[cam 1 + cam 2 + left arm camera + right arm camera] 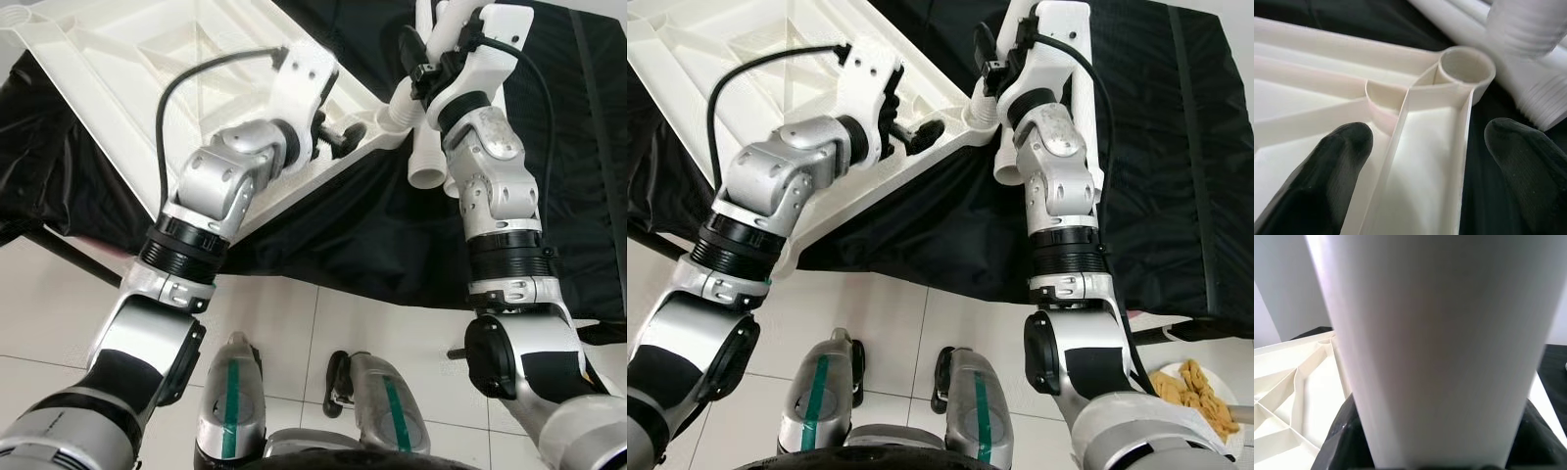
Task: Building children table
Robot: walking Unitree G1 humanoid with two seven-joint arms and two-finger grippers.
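Your left gripper (1422, 147) is open, fingers straddling the rim of the white ribbed plastic tabletop (118, 69), just short of its round corner socket (1466, 66). Your right gripper (1437, 450), upper right of the frame, is clamped on a white plastic tube leg (1435, 342).

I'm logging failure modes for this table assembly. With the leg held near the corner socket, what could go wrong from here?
1. The right gripper holds the white leg above the corner socket; if it comes down tilted, the threads could bind.
2. The left gripper straddles the tabletop rim with open fingers, so the top may shift under pressure.
3. Spare legs lie beside the socket and could get knocked.
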